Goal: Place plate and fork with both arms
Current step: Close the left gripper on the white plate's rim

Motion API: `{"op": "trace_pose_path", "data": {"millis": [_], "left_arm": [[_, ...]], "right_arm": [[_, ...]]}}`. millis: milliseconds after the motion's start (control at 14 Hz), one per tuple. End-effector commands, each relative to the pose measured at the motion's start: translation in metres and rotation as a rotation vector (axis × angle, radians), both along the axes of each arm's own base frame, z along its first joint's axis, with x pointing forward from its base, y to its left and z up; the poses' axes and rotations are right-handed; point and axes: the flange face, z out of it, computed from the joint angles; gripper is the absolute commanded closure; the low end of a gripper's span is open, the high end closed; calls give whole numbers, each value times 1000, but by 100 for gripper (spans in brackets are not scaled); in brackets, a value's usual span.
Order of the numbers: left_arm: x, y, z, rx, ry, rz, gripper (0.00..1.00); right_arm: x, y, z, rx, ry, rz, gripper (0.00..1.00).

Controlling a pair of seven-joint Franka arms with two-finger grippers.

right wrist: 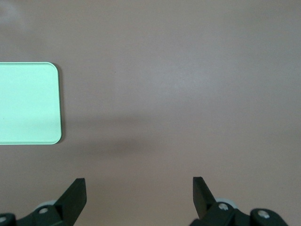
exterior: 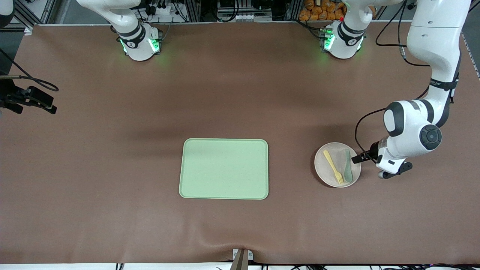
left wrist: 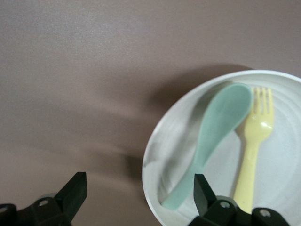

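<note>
Plate (exterior: 330, 176) and cutlery sit toward the left arm's end of the table, well apart from the pale green tray (exterior: 224, 168) at the middle; the fork (exterior: 333, 167) and a teal spoon (exterior: 347, 165) lie side by side in the plate. The left gripper (exterior: 359, 157) is low at the plate's edge on the side facing its own end of the table, and its wrist view shows the fingers (left wrist: 203, 195) spread wide and empty, one over the plate near the spoon's handle, the other over bare table (exterior: 112, 150). The step in hand looks like taking the plate by its rim. To do it well, the fingers should straddle the rim with one inside and one outside, close on the raised lip clear of the spoon handle, and keep the plate level on the lift so neither utensil slides off. The fork's long axis runs roughly toward and away from the front camera, slightly slanted; its tines point nearer that camera, its handle toward the robots' bases. The right gripper (right wrist: 138, 200) waits over bare table at the right arm's end, its fingers also wide apart and holding nothing, with a corner of the tray in its view.
</note>
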Motion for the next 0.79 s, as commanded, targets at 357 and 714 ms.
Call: {"op": "trace_pose_path", "data": {"millis": [357,714], "left_arm": [[1,10,-19,-56,-12,82,26],[1,10,-26,-71,-3,103,50]], "right_arm": [[1,-4,3,15,2,2,0],[1,-4,3,15,2,2,0]]}}
